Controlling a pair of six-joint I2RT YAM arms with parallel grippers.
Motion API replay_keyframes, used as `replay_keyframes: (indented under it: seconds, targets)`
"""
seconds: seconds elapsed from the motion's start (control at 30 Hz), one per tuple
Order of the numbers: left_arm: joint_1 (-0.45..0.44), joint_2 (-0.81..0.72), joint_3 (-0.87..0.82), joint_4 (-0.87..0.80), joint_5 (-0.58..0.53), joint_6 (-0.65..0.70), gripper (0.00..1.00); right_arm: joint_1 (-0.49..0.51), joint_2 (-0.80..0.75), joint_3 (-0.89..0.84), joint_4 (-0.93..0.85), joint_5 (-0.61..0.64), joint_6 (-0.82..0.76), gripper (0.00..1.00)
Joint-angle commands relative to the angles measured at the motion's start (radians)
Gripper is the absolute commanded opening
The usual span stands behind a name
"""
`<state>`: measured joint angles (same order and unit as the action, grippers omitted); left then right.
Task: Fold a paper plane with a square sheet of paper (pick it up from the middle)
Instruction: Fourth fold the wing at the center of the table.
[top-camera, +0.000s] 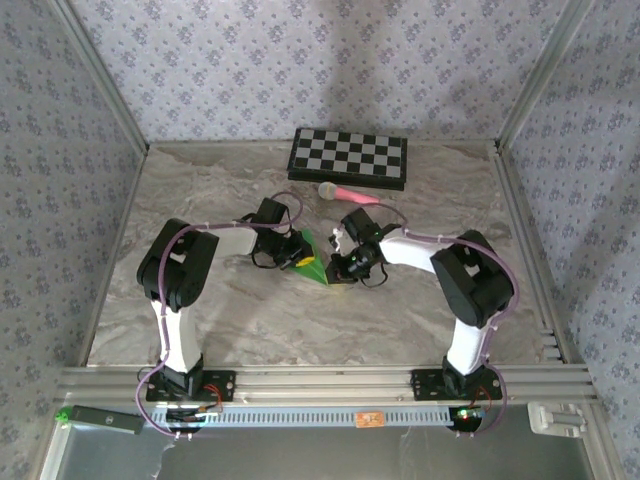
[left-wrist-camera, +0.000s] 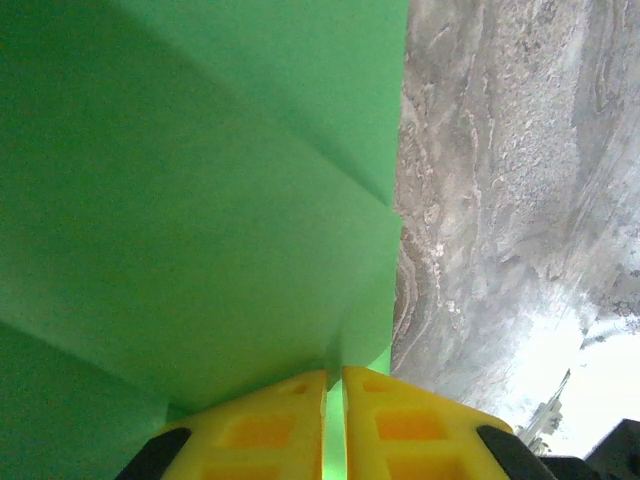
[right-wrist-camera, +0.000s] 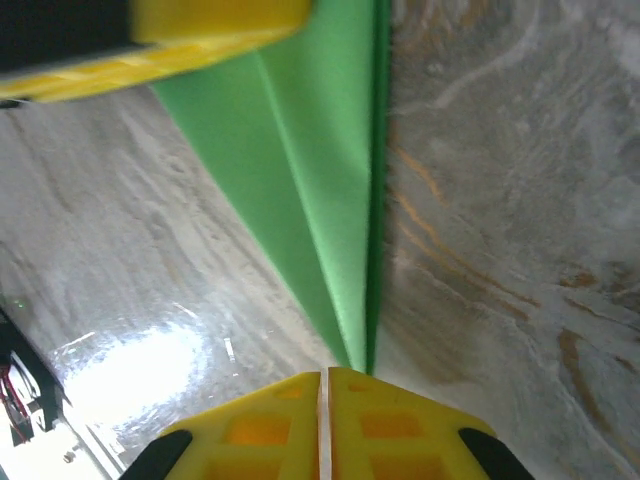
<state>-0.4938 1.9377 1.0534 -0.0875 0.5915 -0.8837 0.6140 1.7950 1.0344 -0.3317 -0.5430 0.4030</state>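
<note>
The green paper plane (top-camera: 312, 262) is folded into a slim pointed dart and sits mid-table between my two grippers. In the left wrist view its creased layers (left-wrist-camera: 200, 200) spread wide, and my left gripper (left-wrist-camera: 334, 375) is shut on the edge, with green showing in the slit between the yellow fingers. From above, the left gripper (top-camera: 298, 256) holds the wide end. The plane (right-wrist-camera: 320, 150) narrows to a point in the right wrist view. That point ends against my slightly open right gripper (right-wrist-camera: 322, 375), just right of its slit, which shows no green. Overhead, the right gripper (top-camera: 338, 272) is at the tip.
A black-and-white checkered board (top-camera: 348, 156) lies at the back of the marbled table (top-camera: 220, 310). A pink-handled microphone (top-camera: 345, 193) lies just in front of it, close behind the grippers. Patterned walls close off three sides. A left finger (right-wrist-camera: 210, 25) crosses the right wrist view's top.
</note>
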Motion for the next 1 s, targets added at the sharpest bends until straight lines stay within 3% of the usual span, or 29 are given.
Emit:
replay_keyframes:
  seconds: [0.0,0.23,0.67,0.97]
  targets:
    - [-0.003,0.075,-0.024,-0.101,-0.082,-0.014,0.13,0.009,-0.044,0.01,0.004,0.039,0.01,0.11]
    - [-0.004,0.076,-0.021,-0.088,-0.065,-0.016,0.14,0.031,0.034,0.051,0.045,0.081,0.077,0.09]
    - [-0.002,0.054,-0.01,-0.079,-0.044,-0.009,0.14,0.031,0.12,0.053,-0.017,0.121,0.054,0.07]
    - [0.001,-0.029,0.059,-0.073,-0.045,0.112,0.17,0.021,0.156,0.013,-0.063,0.123,0.024,0.06]
